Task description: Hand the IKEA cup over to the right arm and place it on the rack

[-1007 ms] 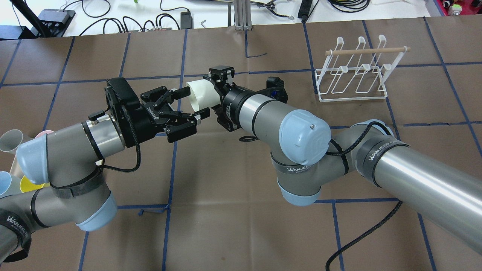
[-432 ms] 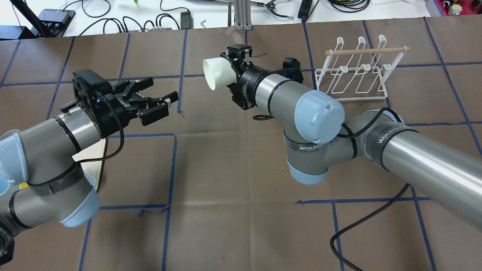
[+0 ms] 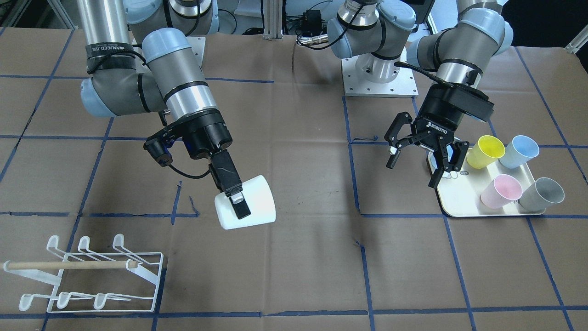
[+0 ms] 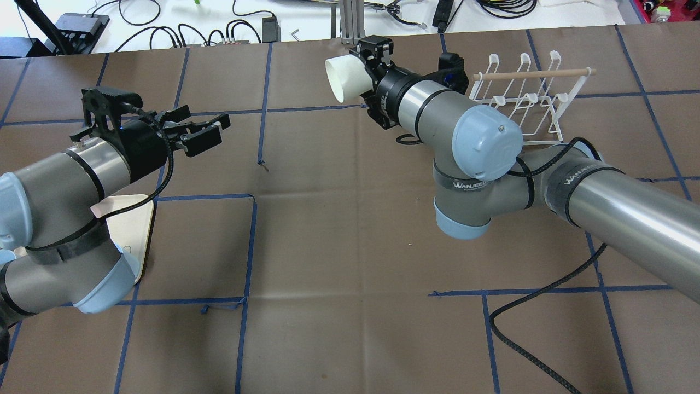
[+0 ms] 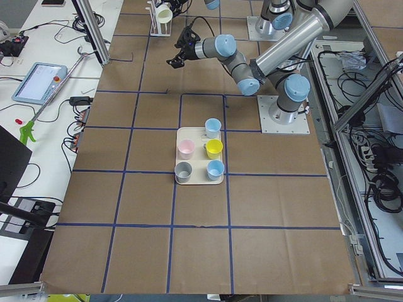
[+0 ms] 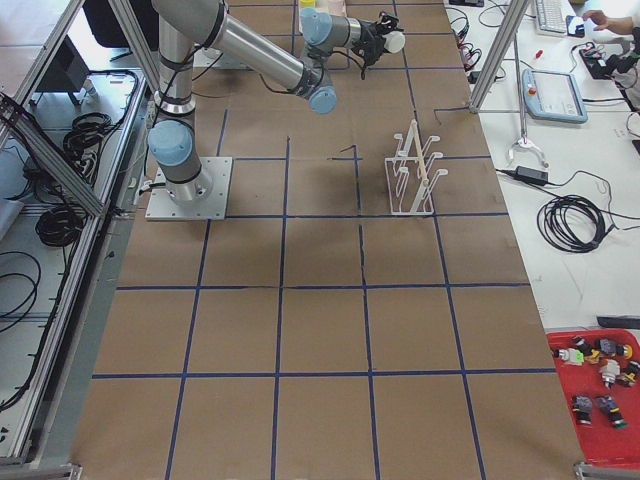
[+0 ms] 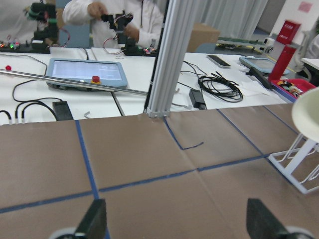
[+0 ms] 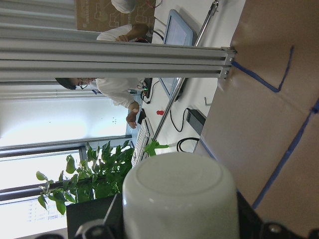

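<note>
Handover looks finished: the white IKEA cup (image 3: pixel 252 200) sits in the right fingers (image 3: pixel 240 207), which are clenched on its closed end, one finger lying along the outer wall. The cup hangs on its side above the counter (image 3: pixel 312 257), mouth pointing away from the wrist. It is apart from the white wire rack (image 3: pixel 87 276) with its wooden dowel (image 3: pixel 69 265). The left fingers (image 4: pixel 202 139) are spread and empty, near the cream tray (image 3: pixel 459 204) that carries five coloured cups (image 3: pixel 500 191).

Placing is the step in hand, as I judge it. The right arm (image 3: pixel 179 78) must next carry the cup over to the rack and turn its mouth downward above one loop-tipped prong (image 3: pixel 118 240). It should then lower the cup until the prong is inside, and only then let go.

Readable writing: "ROBOTIQ" lettering (image 3: pixel 436 125) on the housing behind the left fingers, and "WANJEED" on a black strap (image 3: pixel 108 47) around the right arm.
</note>
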`<move>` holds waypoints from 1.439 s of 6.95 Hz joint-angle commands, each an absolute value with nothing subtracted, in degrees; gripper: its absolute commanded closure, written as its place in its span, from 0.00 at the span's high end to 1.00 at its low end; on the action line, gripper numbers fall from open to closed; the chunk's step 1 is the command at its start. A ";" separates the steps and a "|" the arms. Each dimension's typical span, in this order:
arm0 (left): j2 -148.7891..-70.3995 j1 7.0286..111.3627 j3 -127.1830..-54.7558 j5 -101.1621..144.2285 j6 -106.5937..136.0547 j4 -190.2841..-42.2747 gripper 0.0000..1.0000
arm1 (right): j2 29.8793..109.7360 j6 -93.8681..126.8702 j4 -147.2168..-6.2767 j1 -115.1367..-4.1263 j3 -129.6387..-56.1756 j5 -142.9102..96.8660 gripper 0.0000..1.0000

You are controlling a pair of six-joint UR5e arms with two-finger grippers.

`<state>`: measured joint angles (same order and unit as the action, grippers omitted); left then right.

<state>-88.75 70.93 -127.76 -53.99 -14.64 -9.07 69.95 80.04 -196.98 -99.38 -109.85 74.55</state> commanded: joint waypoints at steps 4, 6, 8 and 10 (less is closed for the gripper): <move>-88.95 81.73 -109.63 -85.04 -9.50 -58.69 1.00 | 66.45 35.33 -196.79 -88.89 -105.56 87.44 0.19; -88.68 83.39 -102.08 -88.42 -3.55 -78.05 1.00 | 64.61 24.04 -197.40 -88.07 -103.90 90.87 0.16; -89.21 87.17 -93.11 -90.69 0.96 -90.47 1.00 | 59.26 12.46 -202.19 -87.63 -99.60 92.54 0.16; -87.82 87.19 -93.42 -90.70 0.71 -92.11 1.00 | 56.96 10.64 -203.64 -86.22 -99.22 92.11 0.16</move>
